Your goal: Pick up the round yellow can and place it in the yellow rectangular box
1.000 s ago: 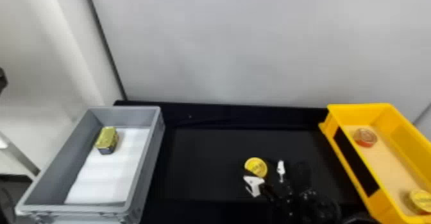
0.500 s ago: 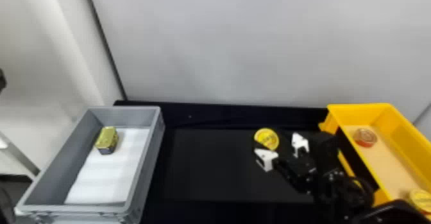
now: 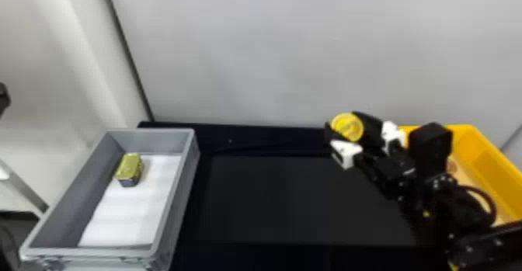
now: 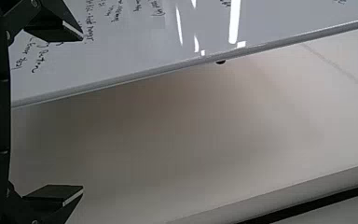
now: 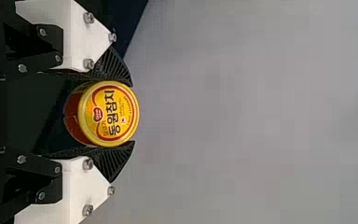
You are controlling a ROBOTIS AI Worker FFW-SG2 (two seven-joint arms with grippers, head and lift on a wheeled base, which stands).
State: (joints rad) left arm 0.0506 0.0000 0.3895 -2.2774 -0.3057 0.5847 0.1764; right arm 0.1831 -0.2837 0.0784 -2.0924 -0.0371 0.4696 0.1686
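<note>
Left gripper [image 4: 83,113]: fingers spread, nothing between them. Grey box [image 3: 184,196]: gold tin [image 3: 130,167] inside. Round yellow can [image 3: 347,127]: clasped by its sides in your right gripper [image 5: 134,113], left of the yellow rectangular box [image 3: 487,161], seemingly clear of the tabletop [image 3: 272,204]. Judged stiff and, if full, weighty for its bulk; the smooth wall may slip or roll (note how near the fingertips it sits). Keep your opposed hold on the curved side, firm without denting, lid [image 5: 112,113] free. You should release it low inside the box.
</note>
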